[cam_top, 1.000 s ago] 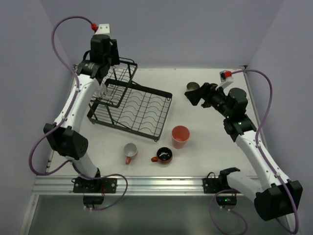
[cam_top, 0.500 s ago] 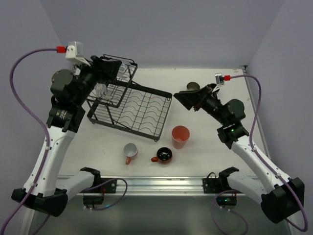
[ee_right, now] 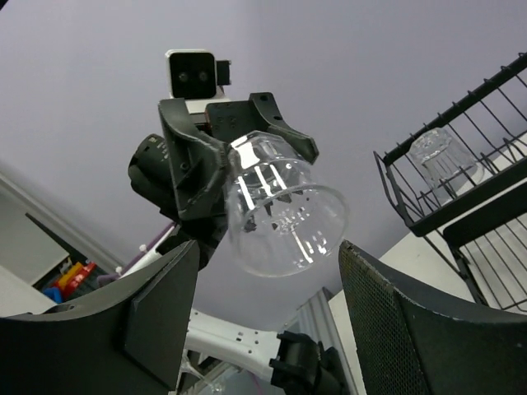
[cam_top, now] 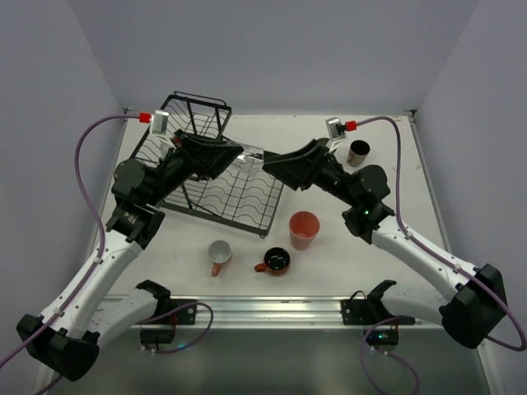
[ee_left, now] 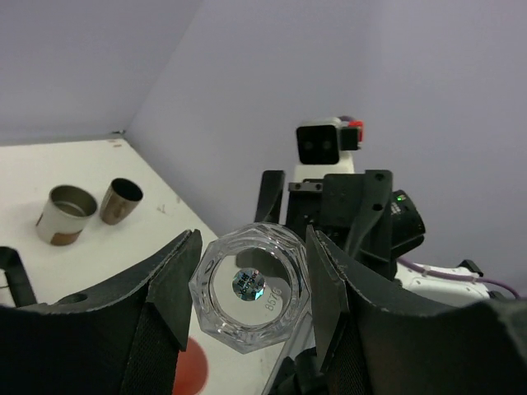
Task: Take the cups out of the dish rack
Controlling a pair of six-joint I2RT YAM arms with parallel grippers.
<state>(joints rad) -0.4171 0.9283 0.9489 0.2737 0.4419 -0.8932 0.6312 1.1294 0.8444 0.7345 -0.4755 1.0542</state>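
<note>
Both arms swung inward over dish rack point(cam_top: 239, 202) since 1 s ago | top: left gripper point(cam_top: 237, 155) clamps clear glass point(cam_top: 252, 155) above rack's right edge; right gripper point(cam_top: 270, 164) spread wide, facing it | left wrist: glass base pinched between fingers point(ee_left: 177, 276) | right wrist: second glass point(ee_right: 445, 160) upside down in rack's basket

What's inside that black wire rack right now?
One clear glass sits in the basket section of the wire rack. The plate slots that show look bare, but the left gripper, holding a second glass, and the right gripper cover part of them.
</note>
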